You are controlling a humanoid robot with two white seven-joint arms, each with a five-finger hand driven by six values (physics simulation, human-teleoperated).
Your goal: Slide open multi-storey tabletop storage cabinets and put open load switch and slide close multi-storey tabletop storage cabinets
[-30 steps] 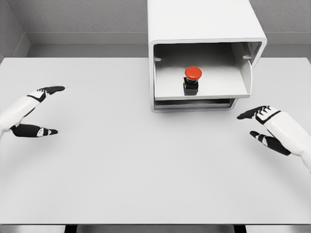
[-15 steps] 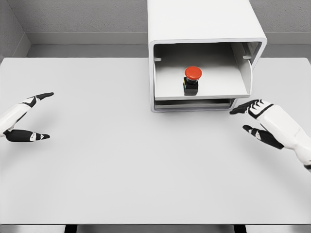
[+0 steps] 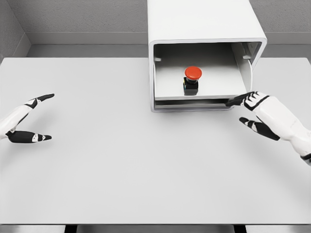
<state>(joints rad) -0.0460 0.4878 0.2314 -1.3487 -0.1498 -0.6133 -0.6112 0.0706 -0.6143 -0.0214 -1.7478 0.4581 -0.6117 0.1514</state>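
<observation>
A white storage cabinet (image 3: 206, 22) stands at the back of the table, its upper drawer (image 3: 201, 96) slid out. On the drawer floor sits the load switch (image 3: 191, 80), a black block with a red mushroom button. My right hand (image 3: 245, 111) is open, its fingertips (image 3: 232, 102) at the drawer's front right corner; I cannot tell whether they touch it. Far to the left my left hand (image 3: 41, 117) rests open above the table, holding nothing.
The white table (image 3: 121, 165) spreads wide in front of the cabinet. A grey wall runs behind it. A second, lower drawer front (image 3: 194, 106) shows just beneath the open one.
My right hand has moved up and left from the table's right side to the drawer's front right corner. The left hand drew back towards the left edge, then held still.
</observation>
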